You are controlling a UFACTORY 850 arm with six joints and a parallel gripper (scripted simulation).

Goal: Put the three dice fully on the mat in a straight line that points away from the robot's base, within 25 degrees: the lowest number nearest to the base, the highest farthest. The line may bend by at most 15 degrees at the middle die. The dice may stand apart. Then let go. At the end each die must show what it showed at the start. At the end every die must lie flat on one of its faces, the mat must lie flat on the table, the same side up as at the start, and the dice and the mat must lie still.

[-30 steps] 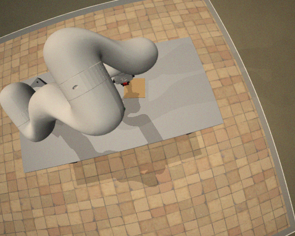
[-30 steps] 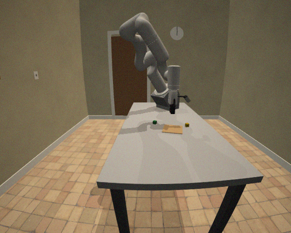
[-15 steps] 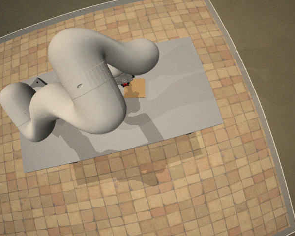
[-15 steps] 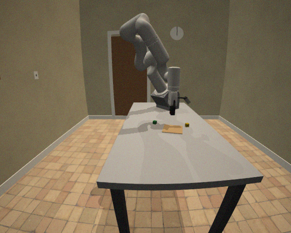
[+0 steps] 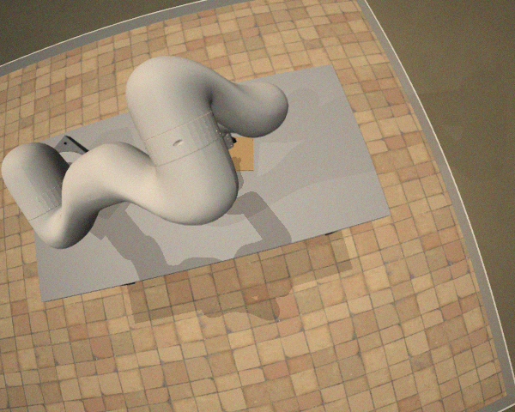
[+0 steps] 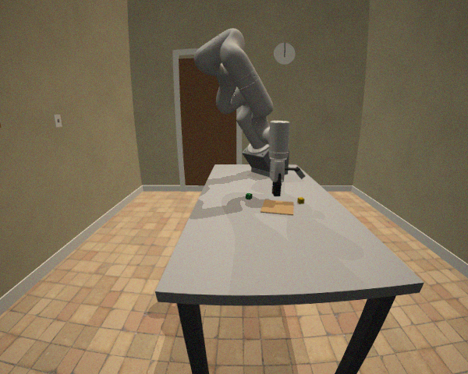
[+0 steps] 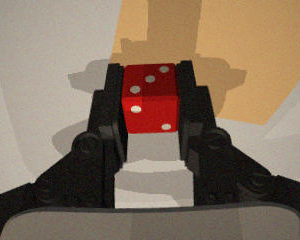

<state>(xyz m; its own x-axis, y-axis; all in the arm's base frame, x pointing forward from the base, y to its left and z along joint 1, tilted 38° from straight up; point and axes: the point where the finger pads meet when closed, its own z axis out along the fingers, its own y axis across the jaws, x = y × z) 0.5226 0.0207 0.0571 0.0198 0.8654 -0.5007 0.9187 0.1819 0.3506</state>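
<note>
My gripper (image 7: 151, 83) is shut on a red die (image 7: 150, 99) and holds it above the edge of the tan mat (image 7: 224, 34) nearest my base. In the wrist view the die's top face shows two pips and its side face three. In the exterior view the gripper (image 6: 276, 189) hangs just behind the mat (image 6: 278, 206). A green die (image 6: 248, 195) lies on the table left of the mat, and a yellow die (image 6: 300, 199) lies right of it. In the top view the arm hides the dice and most of the mat (image 5: 243, 154).
The robot base (image 6: 262, 160) stands at the far end of the grey table (image 6: 274, 241). A door and a wall clock are behind it.
</note>
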